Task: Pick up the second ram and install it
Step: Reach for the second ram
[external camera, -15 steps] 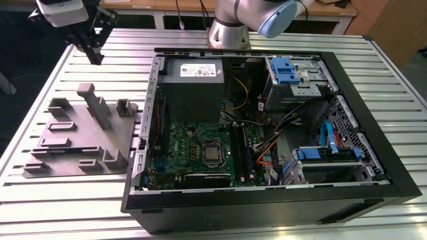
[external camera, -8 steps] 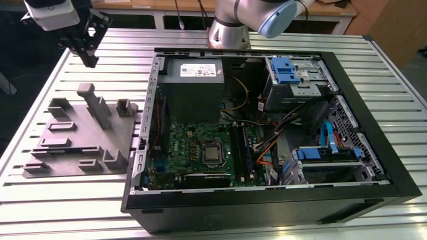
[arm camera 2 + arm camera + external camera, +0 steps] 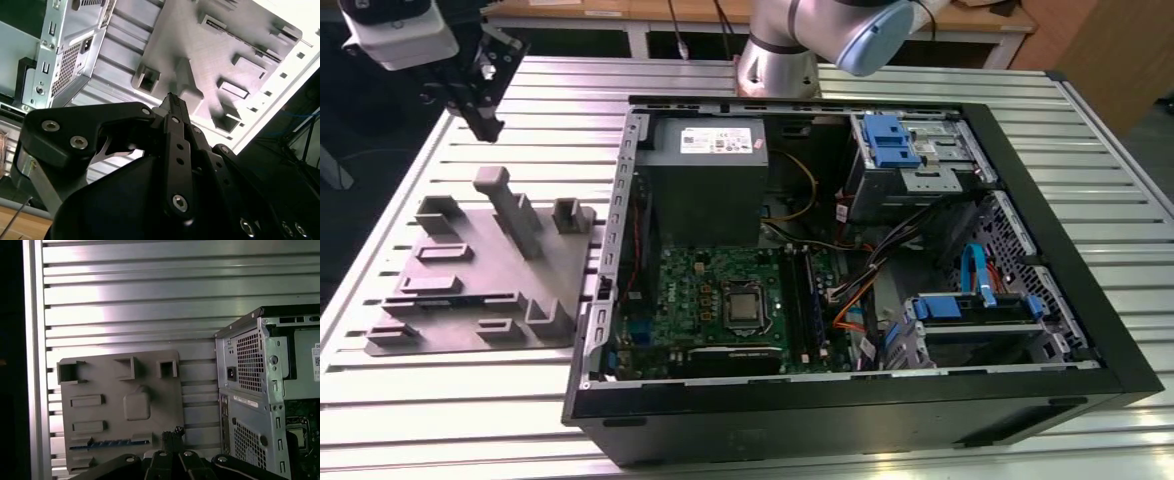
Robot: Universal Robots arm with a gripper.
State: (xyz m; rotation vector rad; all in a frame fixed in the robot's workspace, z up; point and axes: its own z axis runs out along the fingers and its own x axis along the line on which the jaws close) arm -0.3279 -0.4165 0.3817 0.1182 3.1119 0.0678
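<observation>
blue 2nd ram (image 3: 110,443) in tray (image 3: 100,375); pincer (image 3: 172,433) abv

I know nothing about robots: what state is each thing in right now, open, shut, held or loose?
Tool: shut, holding nothing, above the grey tray.
Second ram: standing on edge in that tray, not picked up.
Computer case: lying on its side, panel off, insides exposed.

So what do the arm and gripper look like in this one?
Silver-grey tubular arm with a light blue joint cap. The gripper is black: jointed link bars fastened with silver screws. In the exterior view a whitish housing sits on the wrist above it.
</observation>
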